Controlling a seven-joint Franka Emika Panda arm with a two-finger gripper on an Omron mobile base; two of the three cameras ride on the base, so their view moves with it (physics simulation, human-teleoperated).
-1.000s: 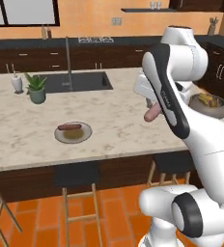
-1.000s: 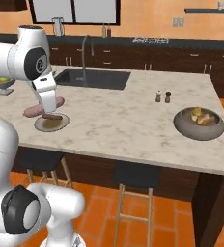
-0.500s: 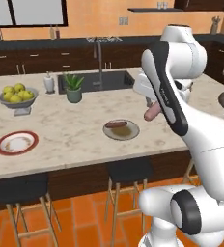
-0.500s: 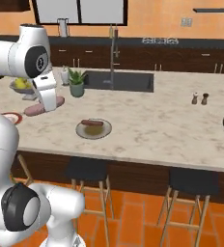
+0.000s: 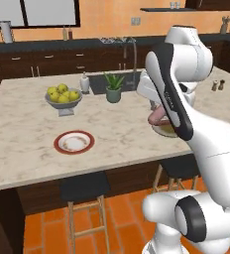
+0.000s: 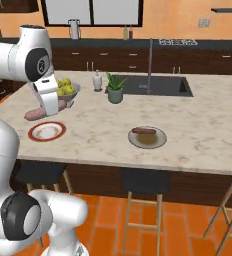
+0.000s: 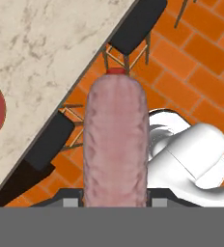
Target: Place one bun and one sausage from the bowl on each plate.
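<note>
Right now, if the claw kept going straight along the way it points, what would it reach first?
Judging by the hand view, the claw, shut on the long pink sausage, points past the marble counter's edge at a black-seated stool and the orange tiled floor. The stool probably comes first, though depth is unclear.

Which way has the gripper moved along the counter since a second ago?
Yes. In the right base view the gripper, shut on the sausage, has gone from the grey plate by the sink to the red-rimmed plate.
</note>
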